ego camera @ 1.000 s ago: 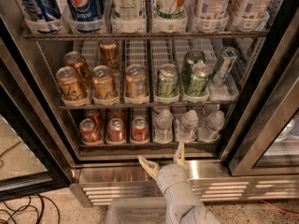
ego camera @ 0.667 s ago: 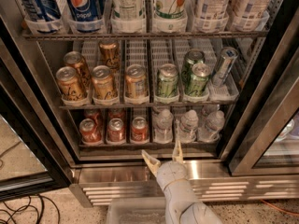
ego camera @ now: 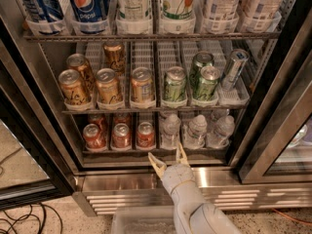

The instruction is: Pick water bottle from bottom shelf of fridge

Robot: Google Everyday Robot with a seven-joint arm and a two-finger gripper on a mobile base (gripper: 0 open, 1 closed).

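The fridge (ego camera: 58,145) stands open in front of me. On its bottom shelf (ego camera: 122,152), clear water bottles stand on the right in three rows. My gripper (ego camera: 169,159) is open, fingers spread and pointing up. It hovers at the shelf's front rail, just below and in front of the leftmost water bottle, not touching it. My white arm (ego camera: 190,204) rises from the bottom of the view.
Red cans (ego camera: 121,135) fill the bottom shelf's left side. Gold cans (ego camera: 107,86) and green cans (ego camera: 192,82) sit on the rack above, large cans (ego camera: 131,4) above that. A glass door (ego camera: 278,126) stands at right, the steel grille (ego camera: 126,199) below, cables (ego camera: 19,221) on the floor.
My gripper has moved slightly up and forward toward the bottom shelf's rail, staying open. Nothing in the fridge has moved.
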